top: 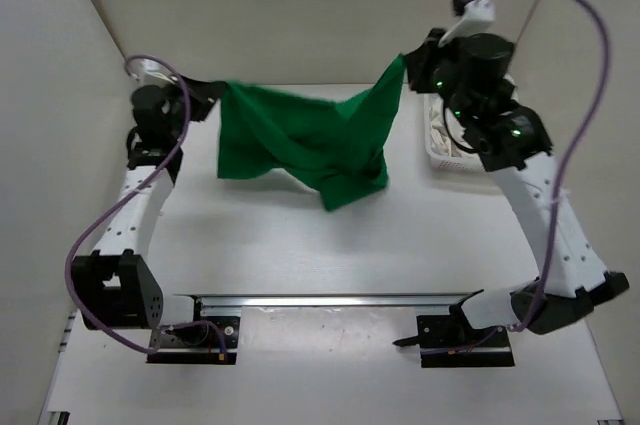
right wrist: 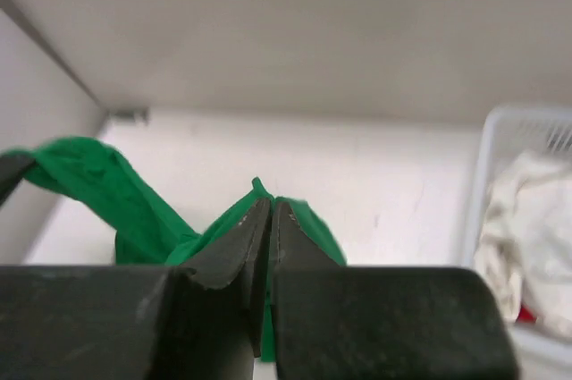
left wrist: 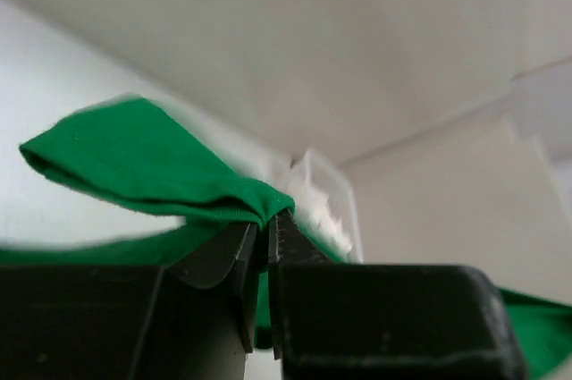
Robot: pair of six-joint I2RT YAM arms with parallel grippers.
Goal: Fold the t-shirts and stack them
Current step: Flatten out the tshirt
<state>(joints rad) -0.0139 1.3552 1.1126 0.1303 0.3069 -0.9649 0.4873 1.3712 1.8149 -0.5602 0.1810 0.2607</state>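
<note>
Your white table [top: 300,255] carries a white mesh basket [top: 436,155] at its far right and a metal rail [top: 330,299] along the near edge; the lowest corner of the green t-shirt [top: 300,140] may touch its middle

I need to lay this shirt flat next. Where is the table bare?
Bare: the wide stretch of table between the hanging green t-shirt and the near rail. Crowded: the far right, where the basket sits beside the right arm.
</note>
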